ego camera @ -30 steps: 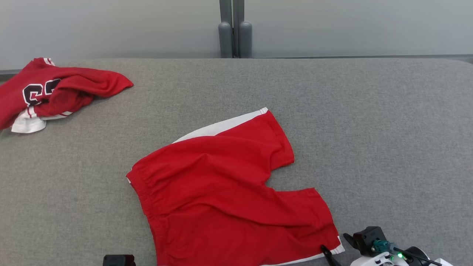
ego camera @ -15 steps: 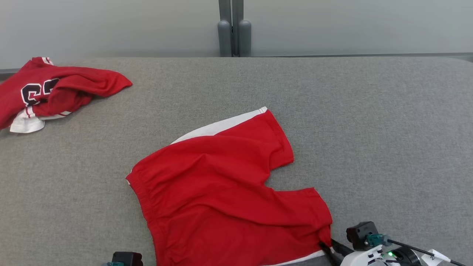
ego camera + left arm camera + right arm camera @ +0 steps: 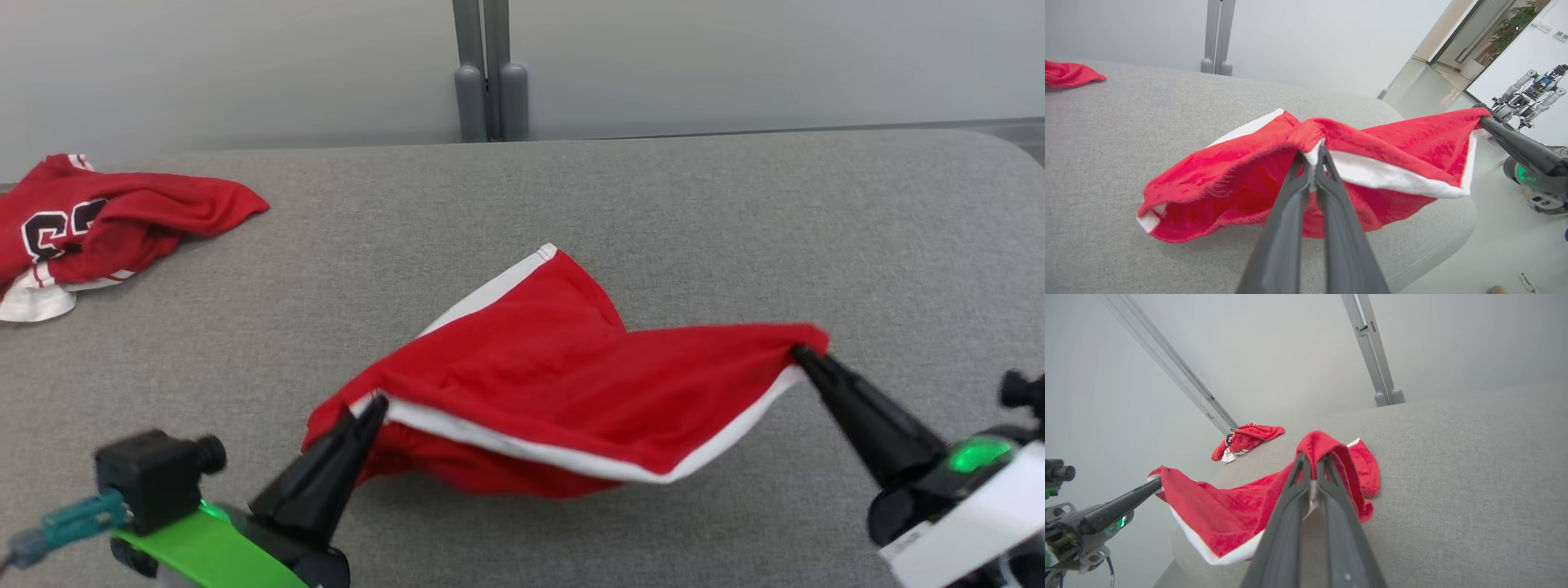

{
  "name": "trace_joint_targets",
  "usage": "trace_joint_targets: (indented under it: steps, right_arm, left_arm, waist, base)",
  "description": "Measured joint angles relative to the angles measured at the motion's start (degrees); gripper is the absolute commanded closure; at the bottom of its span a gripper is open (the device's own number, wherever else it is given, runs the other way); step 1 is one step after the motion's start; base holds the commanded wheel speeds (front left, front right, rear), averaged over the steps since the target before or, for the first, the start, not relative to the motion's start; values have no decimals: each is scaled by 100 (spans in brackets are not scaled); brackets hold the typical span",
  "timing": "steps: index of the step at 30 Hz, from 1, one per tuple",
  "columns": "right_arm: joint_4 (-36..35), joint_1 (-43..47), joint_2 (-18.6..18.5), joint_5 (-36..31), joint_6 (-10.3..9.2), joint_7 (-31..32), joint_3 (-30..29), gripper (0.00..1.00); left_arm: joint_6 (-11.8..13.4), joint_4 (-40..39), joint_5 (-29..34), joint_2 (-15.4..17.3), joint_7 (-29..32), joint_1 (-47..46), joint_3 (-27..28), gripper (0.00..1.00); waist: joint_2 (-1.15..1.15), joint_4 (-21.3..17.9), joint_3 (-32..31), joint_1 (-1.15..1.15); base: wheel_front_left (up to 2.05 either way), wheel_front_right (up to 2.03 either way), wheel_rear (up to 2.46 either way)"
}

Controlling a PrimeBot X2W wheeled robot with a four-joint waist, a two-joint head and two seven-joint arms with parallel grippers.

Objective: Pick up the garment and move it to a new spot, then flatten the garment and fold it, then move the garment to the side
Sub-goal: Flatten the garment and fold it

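Okay, red shorts at mid tabletop, stretched between both pincers. Left pincer pinched tight on the left corner at the white stripe. Right pincer pinched tight on the right corner. Near edge is held up off the surface and sags between the tips. Far leg lies on the tabletop. Crumpled red jersey at far left, well apart.
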Motion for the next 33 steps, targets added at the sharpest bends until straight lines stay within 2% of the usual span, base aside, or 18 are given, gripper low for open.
trace_joint_targets:
  steps: [2, 4, 8, 10, 13, 17, 20, 22, 23, 25, 27, 29, 33]
  right_arm:
    - [-670, -233, -47, 420, 0, 328, -358, 100]
    - [-1046, -618, -55, 726, -1, 616, -669, 100]
    - [-1238, -1923, -69, 1211, 0, 1237, -1247, 100]
    - [-949, -2721, -43, 1257, 0, 1524, -1495, 100]
    - [-149, -4225, 36, 989, 0, 1940, -1771, 100]
    - [1250, -6446, 416, 144, 0, 2247, -1967, 100]
    - [2339, -8067, 643, -865, 1, 2024, -1991, 100]
    - [3064, -9087, 744, -1514, 2, 1581, -1938, 100]
    - [3374, -9515, 746, -1804, 3, 1366, -1861, 100]
    - [3973, -10143, 818, -2108, 7, 888, -1823, 100]
    - [4459, -10489, 860, -2340, 7, 452, -1718, 100]
    - [4953, -10571, 929, -2358, 7, 101, -1624, 100]
    - [5527, -10095, 958, -2223, 7, -315, -1308, 100]
  left_arm:
    - [49, -499, -309, 4, 225, -416, 79, 100]
    - [129, -784, -399, 55, 482, -898, 138, 100]
    - [331, -869, -721, 157, 1102, -2449, 204, 100]
    - [465, -572, -711, 207, 1326, -3405, 293, 100]
    - [691, 259, -647, 175, 1550, -4946, 339, 100]
    - [909, 1680, -403, -33, 1567, -6950, 277, 100]
    - [871, 2792, -55, -191, 1107, -8307, 224, 100]
    - [876, 3526, 223, -368, 509, -9100, 248, 100]
    - [802, 3878, 434, -376, 188, -9410, 201, 100]
    - [705, 4477, 635, -438, -487, -9887, 202, 100]
    - [481, 5036, 889, -439, -1134, -10155, 114, 100]
    - [366, 5601, 971, -444, -1581, -10251, 66, 100]
    - [171, 6399, 1031, -463, -2207, -10113, -12, 100]
  waist:
    - [0, -63, 81, 0]
    - [0, -116, 180, 0]
    - [0, -218, 502, 0]
    - [0, -257, 700, 0]
    - [0, -305, 1071, 0]
    - [0, -344, 1659, 1]
    - [0, -359, 2141, 1]
    - [0, -364, 2499, 1]
    - [0, -365, 2676, 2]
    - [0, -366, 2995, 2]
    - [0, -367, 3296, 2]
    - [0, -368, 3594, 2]
    - [0, -372, 4057, 3]
  base:
    - [0, 0, 0]
    - [0, 0, 0]
    - [0, 0, 0]
    - [0, 0, 0]
    - [0, 0, 0]
    - [0, 0, 0]
    - [0, 0, 0]
    - [0, 0, 0]
    - [0, 0, 0]
    - [0, 0, 0]
    - [0, 0, 0]
    - [0, 0, 0]
    - [0, 0, 0]
